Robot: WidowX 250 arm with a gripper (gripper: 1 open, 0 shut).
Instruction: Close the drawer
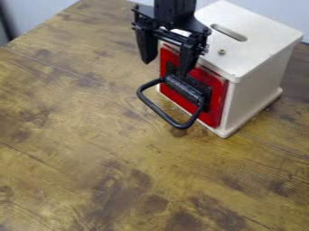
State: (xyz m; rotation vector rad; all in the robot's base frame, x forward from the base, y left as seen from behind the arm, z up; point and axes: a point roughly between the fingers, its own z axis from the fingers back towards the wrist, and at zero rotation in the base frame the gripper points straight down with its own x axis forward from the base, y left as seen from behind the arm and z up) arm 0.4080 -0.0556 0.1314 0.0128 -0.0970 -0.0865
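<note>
The red drawer (208,92) sits in the pale wooden casing (255,56), its red front nearly level with the casing's face. A black plate and a large black wire loop handle (167,106) stick out from the front and rest down toward the table. My black gripper (168,54) hangs just above and to the left of the drawer front, fingers pointing down and spread apart. Nothing is between the fingers. The drawer's inside is hidden.
The casing has a slot (230,37) on its top and stands at the back right of the wooden table (85,144). A dark object (5,23) shows at the far left edge.
</note>
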